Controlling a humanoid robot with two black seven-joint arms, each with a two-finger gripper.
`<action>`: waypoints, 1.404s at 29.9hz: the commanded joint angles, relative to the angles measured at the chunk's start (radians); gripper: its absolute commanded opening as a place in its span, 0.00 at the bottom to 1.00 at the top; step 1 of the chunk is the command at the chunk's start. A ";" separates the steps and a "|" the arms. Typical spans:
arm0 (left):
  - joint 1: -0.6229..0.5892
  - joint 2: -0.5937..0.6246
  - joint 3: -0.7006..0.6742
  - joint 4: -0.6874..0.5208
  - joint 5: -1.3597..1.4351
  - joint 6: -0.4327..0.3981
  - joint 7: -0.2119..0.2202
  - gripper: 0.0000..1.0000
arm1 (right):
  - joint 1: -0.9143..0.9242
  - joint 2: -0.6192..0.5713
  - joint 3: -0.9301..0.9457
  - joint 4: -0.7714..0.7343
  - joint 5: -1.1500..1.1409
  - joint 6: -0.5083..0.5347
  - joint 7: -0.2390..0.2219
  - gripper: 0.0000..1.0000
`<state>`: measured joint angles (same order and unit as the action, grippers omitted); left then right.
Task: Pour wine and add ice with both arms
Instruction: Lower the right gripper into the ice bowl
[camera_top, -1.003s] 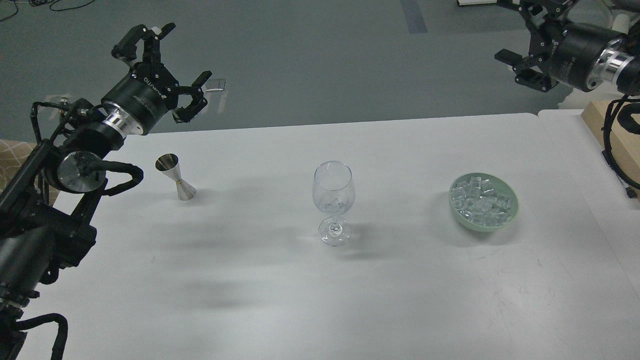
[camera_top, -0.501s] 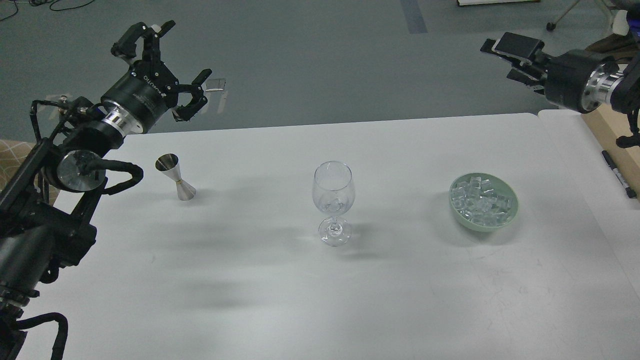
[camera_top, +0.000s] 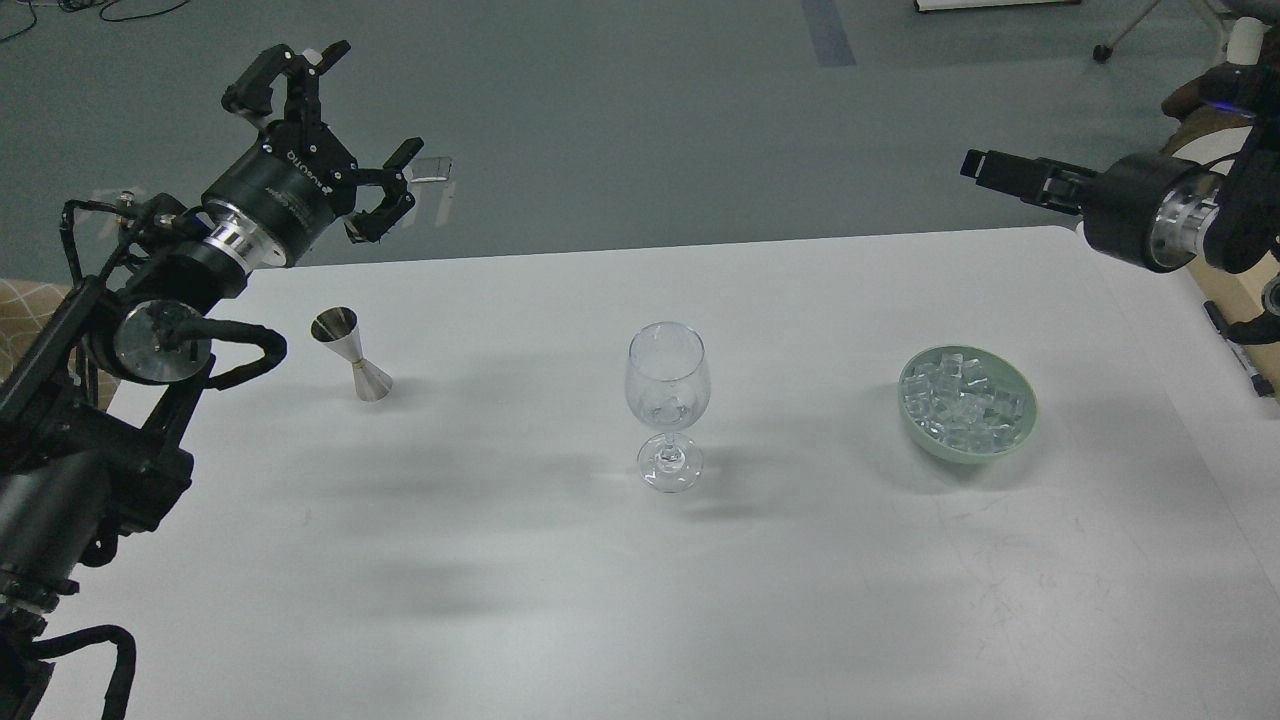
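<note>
A clear wine glass stands upright at the table's middle; I cannot tell if it holds any liquid. A steel jigger stands to its left. A pale green bowl at the right holds the ice, many small clear cubes. No wine stream shows. My left gripper is open and empty, raised above the far table edge behind the jigger. My right gripper hangs in the air above the far right corner, behind the bowl, seen side-on as a thin bar, so its fingers cannot be told apart.
The white table meets a second white surface at the right, where a black marker lies. Grey floor lies beyond the far edge.
My right arm has swung and turned its wrist, so the gripper now points left and sits lower, side-on. My left arm has hardly moved. Glass, jigger and bowl are unmoved.
</note>
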<state>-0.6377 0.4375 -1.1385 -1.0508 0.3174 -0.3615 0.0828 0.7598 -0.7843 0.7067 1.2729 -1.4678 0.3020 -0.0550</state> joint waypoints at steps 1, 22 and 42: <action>0.000 -0.008 -0.001 0.000 0.000 0.006 0.000 0.98 | -0.056 -0.001 -0.001 0.026 -0.080 0.002 0.000 0.95; -0.007 -0.028 -0.001 0.000 0.000 0.022 0.000 0.98 | -0.096 -0.024 -0.213 0.106 -0.163 0.006 0.000 0.93; -0.014 -0.028 -0.001 0.000 0.000 0.021 0.000 0.98 | -0.117 -0.029 -0.262 0.088 -0.212 0.006 0.000 0.75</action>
<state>-0.6516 0.4095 -1.1398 -1.0508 0.3175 -0.3406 0.0828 0.6448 -0.8180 0.4445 1.3639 -1.6765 0.3085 -0.0553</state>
